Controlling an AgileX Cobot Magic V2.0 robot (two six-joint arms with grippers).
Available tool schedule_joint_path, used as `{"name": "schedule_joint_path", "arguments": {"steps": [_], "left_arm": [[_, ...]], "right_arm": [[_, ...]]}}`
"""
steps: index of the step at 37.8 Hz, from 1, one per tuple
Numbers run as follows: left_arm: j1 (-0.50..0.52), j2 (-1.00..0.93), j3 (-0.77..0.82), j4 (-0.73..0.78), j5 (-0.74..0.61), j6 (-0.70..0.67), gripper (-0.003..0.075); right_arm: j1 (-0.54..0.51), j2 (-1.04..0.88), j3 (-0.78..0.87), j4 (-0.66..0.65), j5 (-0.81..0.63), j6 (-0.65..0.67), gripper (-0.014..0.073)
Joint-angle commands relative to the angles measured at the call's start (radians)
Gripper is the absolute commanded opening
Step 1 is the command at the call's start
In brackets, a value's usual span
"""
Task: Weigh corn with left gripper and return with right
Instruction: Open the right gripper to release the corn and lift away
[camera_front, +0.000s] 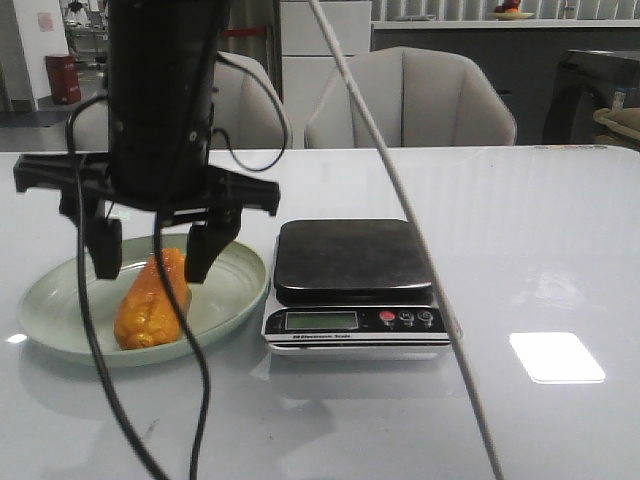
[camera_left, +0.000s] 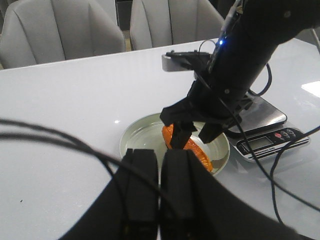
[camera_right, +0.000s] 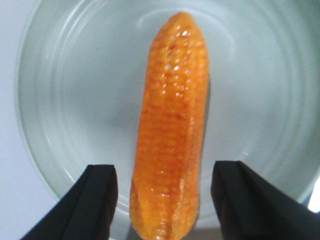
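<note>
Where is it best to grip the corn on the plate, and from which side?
Around its thick middle, from straight above: the corn lies flat in the plate, tapering at one end. The open right gripper straddles it.

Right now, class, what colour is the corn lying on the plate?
Orange-yellow, with glossy rows of kernels; the corn shows best in the right wrist view.
</note>
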Motion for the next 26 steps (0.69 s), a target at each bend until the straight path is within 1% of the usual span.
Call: {"name": "schedule_joint_path", "arguments": {"steps": [1,4,8,11,13,16,21,26], "left_arm": [[-0.002,-0.020,-0.024,-0.009,-0.077,-0.005,0.0121],[-0.002,-0.020,-0.024,-0.009,-0.077,-0.005,0.0121],[-0.002,-0.020,-0.024,-0.009,-0.077,-0.005,0.0121],[-0.002,-0.020,-0.024,-0.009,-0.077,-0.005,0.0121],[-0.002,-0.020,-0.024,-0.009,-0.077,-0.005,0.0121],[-0.002,-0.020,-0.024,-0.009,-0.077,-0.005,0.0121],[-0.002,-0.020,-0.024,-0.009,-0.077,-0.005,0.0121],[-0.002,-0.020,-0.024,-0.009,-0.077,-0.005,0.0121]], "right_arm": [[-0.037,-0.133,-0.078,-0.021,0.048,-0.072,0.0514],[-0.065,-0.186,-0.087,0.000,0.099,-0.178,0.0510],[-0.130,-0.264,-0.086,0.105,0.166,-0.402,0.0510],[-0.187,-0.319,-0.074,0.157,0.240,-0.533,0.0510],[-0.223,-0.360,-0.045,0.157,0.266,-0.571,0.0510],[-0.272,-0.444,0.051,0.157,0.255,-0.618,0.0510],[-0.337,-0.623,0.263,0.157,0.159,-0.671,0.0510],[-0.370,-0.781,0.442,0.157,0.078,-0.711,0.0510]]}}
